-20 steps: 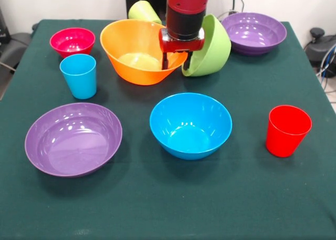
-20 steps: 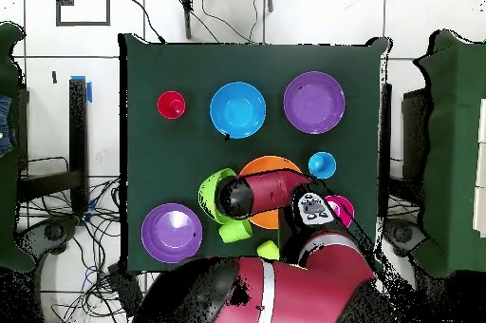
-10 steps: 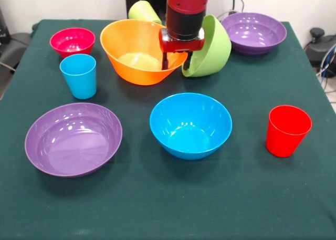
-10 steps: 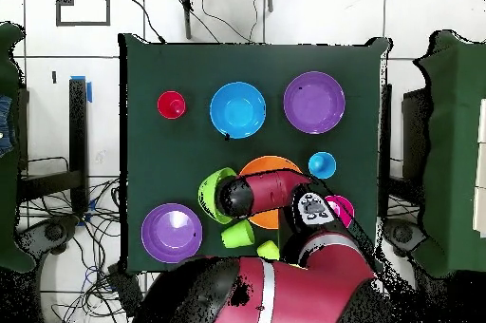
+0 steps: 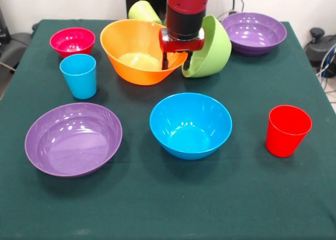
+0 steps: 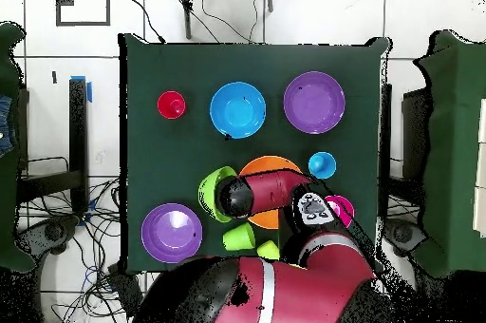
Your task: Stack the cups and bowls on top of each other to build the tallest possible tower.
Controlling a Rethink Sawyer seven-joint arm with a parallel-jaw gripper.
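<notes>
The Sawyer arm (image 5: 185,9) shows glossy red casings with a black cylindrical section near the wrist, ending in a red, boxy gripper (image 5: 176,61) mount from which two thin dark fingers (image 5: 165,61) project. From above, the arm's rounded red shells are broken by black joints and a pale grey stripe near the base, and a small grey panel with dark buttons sits on one link.

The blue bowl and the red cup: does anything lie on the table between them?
No. In the front view only bare green cloth lies between the blue bowl and the red cup.
</notes>
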